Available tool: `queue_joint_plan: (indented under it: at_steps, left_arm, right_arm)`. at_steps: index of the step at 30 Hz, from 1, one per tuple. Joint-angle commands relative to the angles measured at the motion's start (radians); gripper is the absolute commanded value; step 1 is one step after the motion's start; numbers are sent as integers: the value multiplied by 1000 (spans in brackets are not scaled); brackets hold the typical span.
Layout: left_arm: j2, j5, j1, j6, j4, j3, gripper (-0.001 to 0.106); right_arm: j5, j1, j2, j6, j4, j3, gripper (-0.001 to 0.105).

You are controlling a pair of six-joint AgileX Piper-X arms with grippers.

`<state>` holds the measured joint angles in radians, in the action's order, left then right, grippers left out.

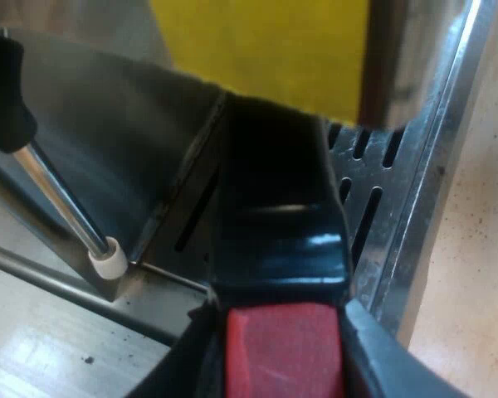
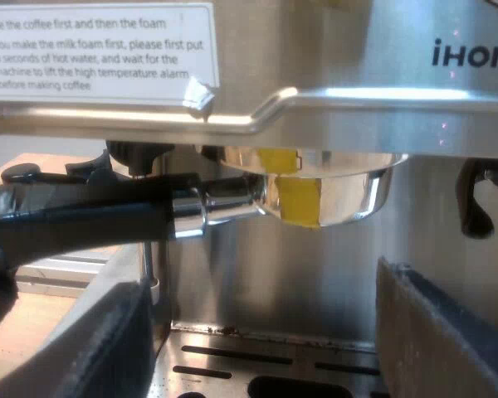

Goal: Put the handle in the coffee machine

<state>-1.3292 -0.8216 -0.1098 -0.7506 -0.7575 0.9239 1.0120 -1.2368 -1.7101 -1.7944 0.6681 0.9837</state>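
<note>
Left gripper (image 1: 286, 361) is clamped on the red end (image 1: 284, 348) of the handle (image 1: 278, 224), with its fingers (image 1: 382, 352) tight against both sides. Right gripper (image 2: 266, 332) hangs just off the front of the machine (image 2: 448, 108), fingers (image 2: 100, 332) spread wide, nothing in them. Below the handle is the slotted drip tray (image 1: 373, 207), and the steam wand (image 1: 62, 199) is close beside it. Farther in, the holder (image 2: 328, 191) has its metal bowl up against the group head (image 2: 299, 162), with the handle running out sideways, roughly level. Can't tell whether the lugs have caught. The rim looks seated, but my read is the locking turn is not yet done.

Risks as I see them:
- The grip is at the very tip of the handle, so it's a long lever. Any slip on the red end and the bowl could sag or drop onto the tray.
- If the rim isn't flush, turning may jam or skew it instead of locking.
- The wand is near. A sweep that way could clip it with the handle or a finger.
- The open right gripper sits low at the front and could get hit if the handle comes round.
</note>
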Motion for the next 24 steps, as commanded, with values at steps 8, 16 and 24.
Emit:
queue_joint_plan:
  at_steps: [8, 16, 24]
  left_arm:
    - [15, -164, 2, -28, 34, 56, 0]
    - [23, -160, 2, 48, -54, 56, 0]
    - [44, -167, -43, 53, -53, 56, 0]
  right_arm:
    - [7, -1, -1, -13, 1, 6, 59]
    - [7, -1, -1, -13, 1, 6, 59]
    - [7, -1, -1, -13, 1, 6, 59]
